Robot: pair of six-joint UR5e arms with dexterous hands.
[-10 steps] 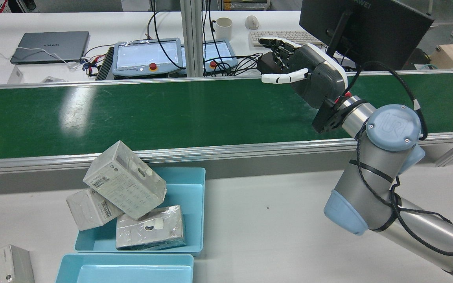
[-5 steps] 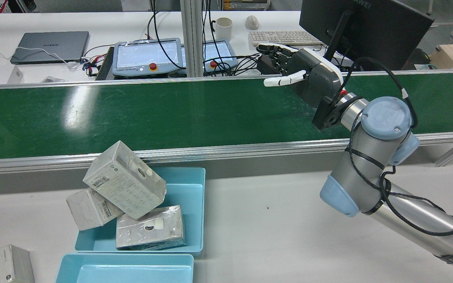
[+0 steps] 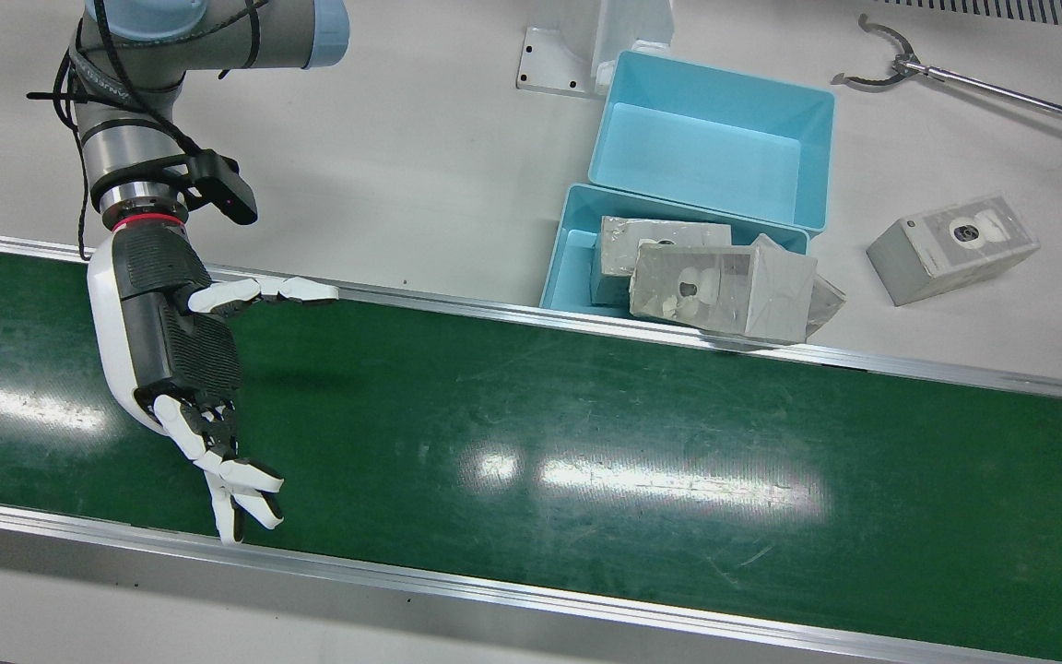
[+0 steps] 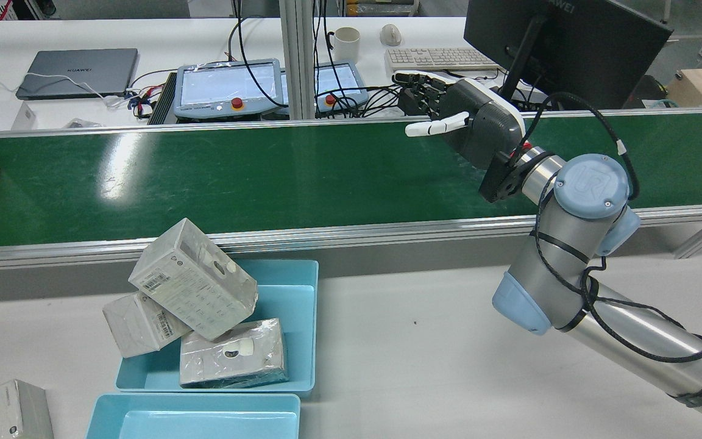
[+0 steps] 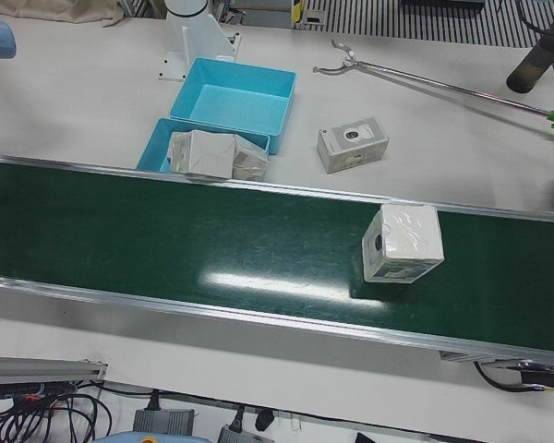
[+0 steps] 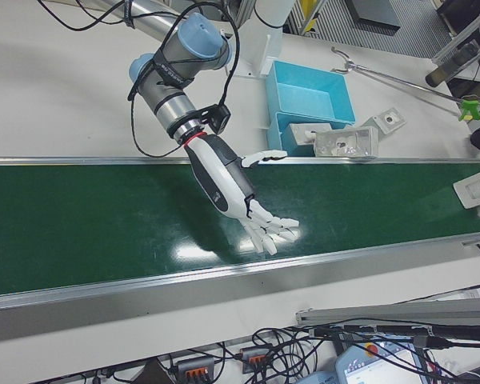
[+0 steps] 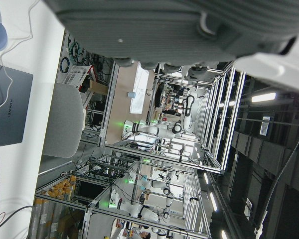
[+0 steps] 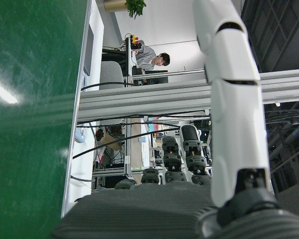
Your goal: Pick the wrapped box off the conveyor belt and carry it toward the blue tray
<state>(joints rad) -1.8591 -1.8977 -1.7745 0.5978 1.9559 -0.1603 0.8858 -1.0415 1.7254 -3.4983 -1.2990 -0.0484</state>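
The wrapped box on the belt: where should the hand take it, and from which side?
Grip the wrapped box across its two flat upright side faces, coming from above. It stands free on the conveyor belt with nothing beside it. The right hand waits open.

The place is a robotics lab or industrial test hall. A green conveyor belt (image 4: 265,177) with aluminium rails crosses the middle of the rear view; along its upper edge, desks hold teach pendants (image 4: 229,88), a laptop (image 4: 77,72) and a monitor (image 4: 564,42). The left hand view shows aluminium-frame bays (image 7: 189,149) at centre.
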